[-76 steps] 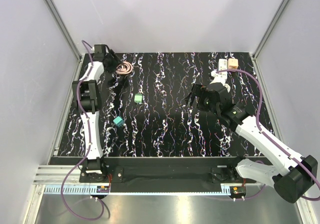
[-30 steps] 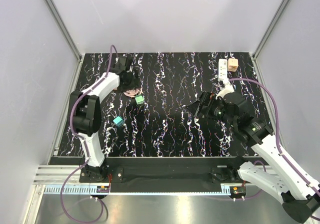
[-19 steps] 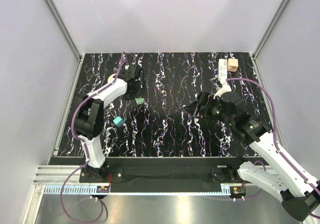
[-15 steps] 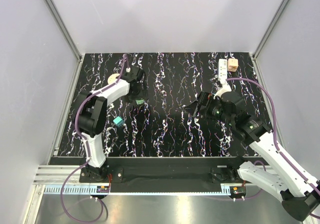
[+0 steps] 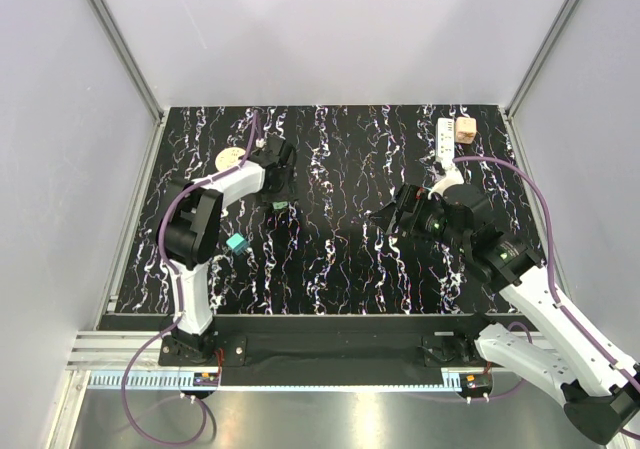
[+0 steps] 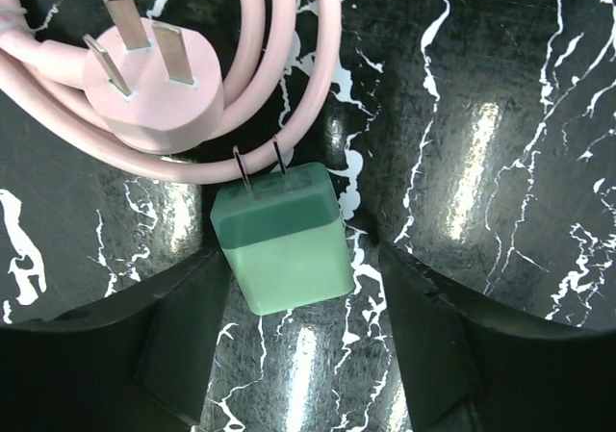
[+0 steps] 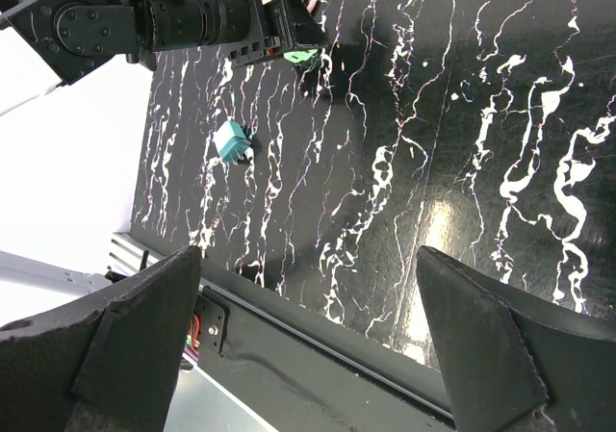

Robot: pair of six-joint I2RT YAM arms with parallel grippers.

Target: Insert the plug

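Note:
The peach-tan plug [image 5: 466, 128] sits at the table's far right, beside the white power strip [image 5: 445, 134]; neither gripper is near it. My left gripper [image 5: 279, 182] is open at the back left; in the left wrist view [image 6: 303, 355] a green block plug [image 6: 281, 249] lies between its fingers [image 6: 183, 326], unclamped, with a pink round plug [image 6: 154, 95] and its pink cable [image 6: 318, 76] just beyond. My right gripper [image 5: 388, 214] is open and empty over the middle right, also shown in the right wrist view [image 7: 308, 345].
A flat tan disc [image 5: 229, 157] lies left of the left gripper. A teal block plug [image 5: 237, 242] lies nearer the front left and shows in the right wrist view [image 7: 232, 141]. The black front rail [image 7: 318, 355] borders the marbled table.
My left arm has swung from the back-left corner to the right and now hangs over the green plug and pink cable. The tan disc has come into view. The right arm shifted slightly.

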